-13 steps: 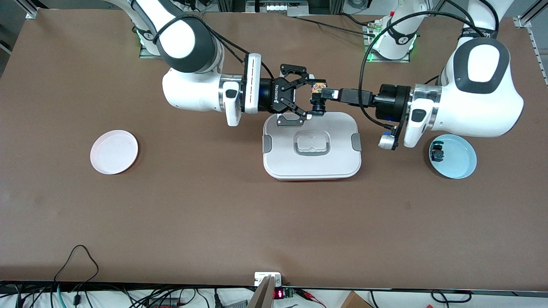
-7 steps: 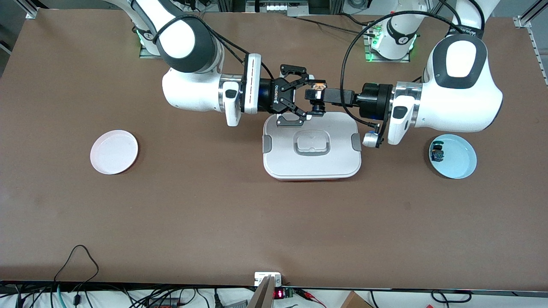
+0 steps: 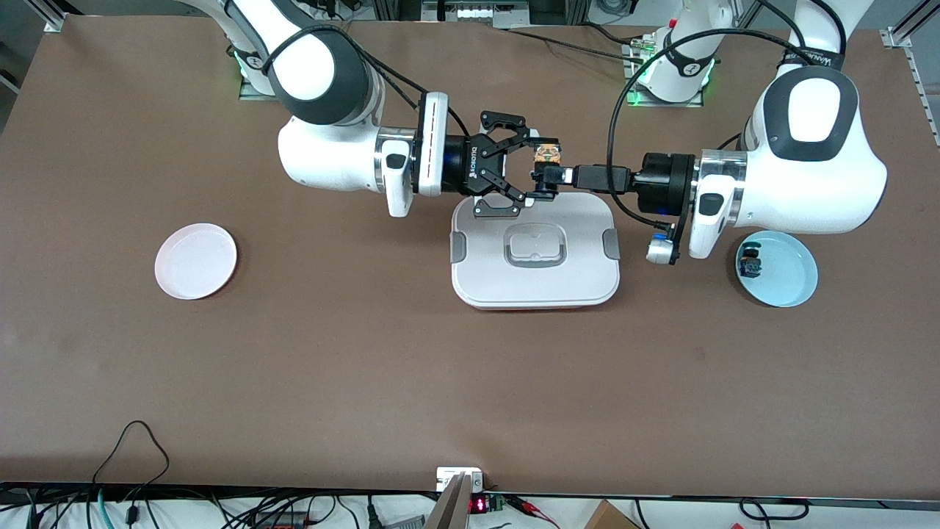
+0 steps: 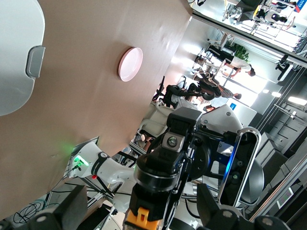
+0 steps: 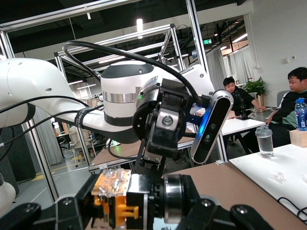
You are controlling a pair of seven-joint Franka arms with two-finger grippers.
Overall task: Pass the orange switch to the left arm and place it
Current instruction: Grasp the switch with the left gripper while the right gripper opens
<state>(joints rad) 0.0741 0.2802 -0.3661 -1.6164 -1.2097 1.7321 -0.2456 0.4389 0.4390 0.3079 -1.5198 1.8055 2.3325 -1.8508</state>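
A: Where is the orange switch (image 3: 546,155) being kept?

B: It is being held in the air over the edge of the box (image 3: 535,251) that lies toward the robots' bases, pinched by the right gripper. In the left wrist view the orange switch (image 4: 153,194) is being shown with its black cap pointing toward the right arm.

A: And the left gripper?

B: It is being held spread wide, also over that edge of the box, with its fingers (image 3: 507,119) lying either side of the switch without touching it. In the right wrist view the switch (image 5: 136,195) is being seen between the right gripper's own fingertips.

A: What else is being shown on the table (image 3: 367,367)?

B: A pink plate (image 3: 195,261) is lying well apart from the box, toward the right arm's end. A blue plate (image 3: 789,275) is lying toward the left arm's end, with a blue-bodied switch (image 3: 750,262) in it.
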